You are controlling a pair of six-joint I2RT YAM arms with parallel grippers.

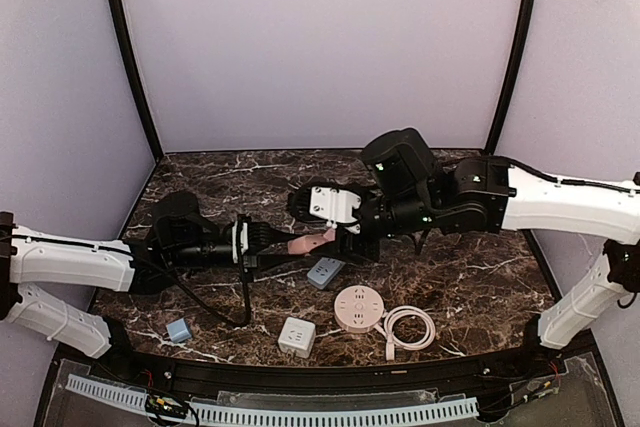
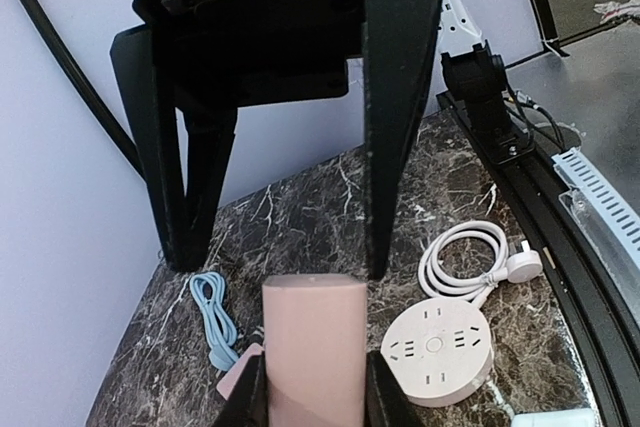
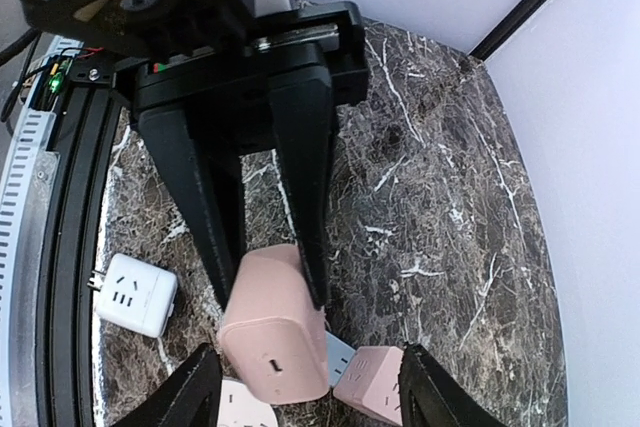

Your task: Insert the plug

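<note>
The pink plug block (image 2: 312, 312) hangs above the table (image 1: 480, 277), clamped in the left hand (image 2: 312, 372). The right hand (image 3: 305, 352) faces it, fingers spread either side of its free end without touching. A round white socket strip (image 1: 358, 306) lies below

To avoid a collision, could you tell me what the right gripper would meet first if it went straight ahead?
Most likely the pink block held by the left gripper, just ahead of the right gripper; the gap is unclear.
</note>
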